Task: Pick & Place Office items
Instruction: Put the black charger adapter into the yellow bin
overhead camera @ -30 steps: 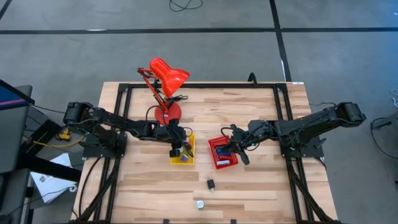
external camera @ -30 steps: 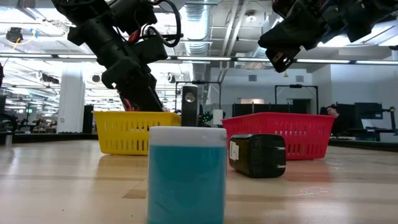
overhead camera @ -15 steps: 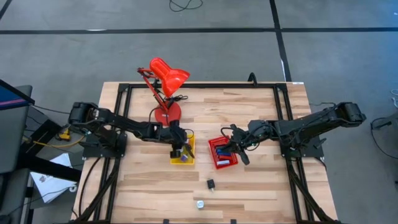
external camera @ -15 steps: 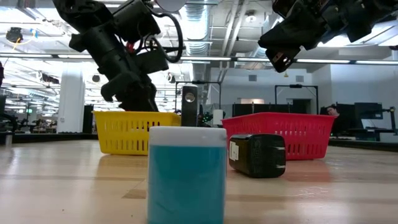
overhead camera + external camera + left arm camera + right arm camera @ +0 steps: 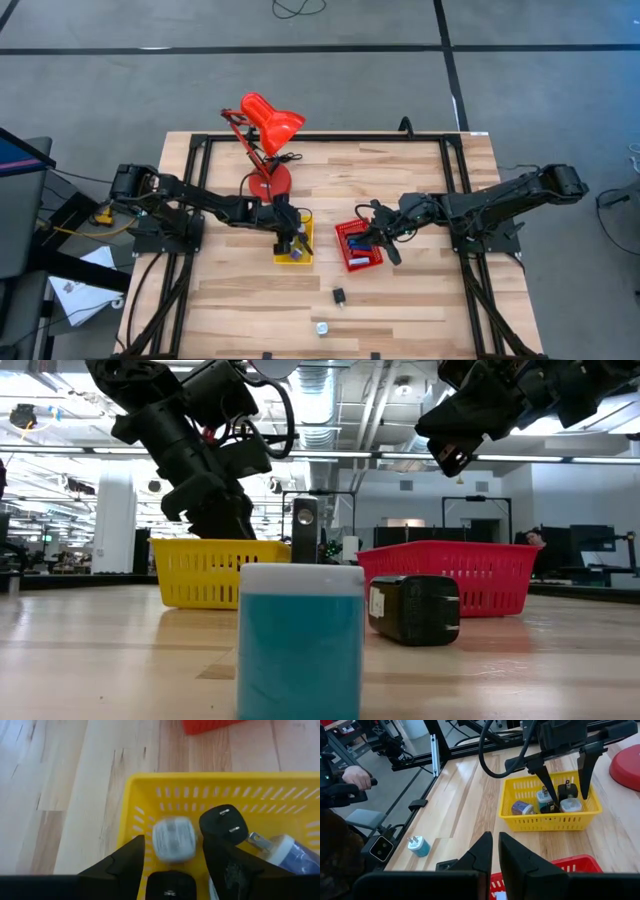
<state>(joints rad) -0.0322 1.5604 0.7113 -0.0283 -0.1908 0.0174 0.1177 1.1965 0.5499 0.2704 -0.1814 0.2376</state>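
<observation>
Robotics lab, framed workbench (image 5: 420,290), exposed ceiling ducts (image 5: 330,385)

From straight above, my surface (image 5: 400,290) is lit evenly and bright, with only soft, short shadows under my arms; no hard glare on the wood. At table-top height the room's ceiling lights (image 5: 330,380) burn out white toward twelve o'clock, so my arms hang there as near-black silhouettes. The teal block (image 5: 300,640) closest to that lens is blurred, and the black adapter (image 5: 413,610) at three o'clock of it is only a little sharper. Past my left fingers (image 5: 125,865), which are dark and out of focus, a pale roundish piece (image 5: 173,838) in the yellow basket (image 5: 135,795) is smeared soft. My right fingers (image 5: 481,852) are dark but crisp, under warm, even light.
</observation>
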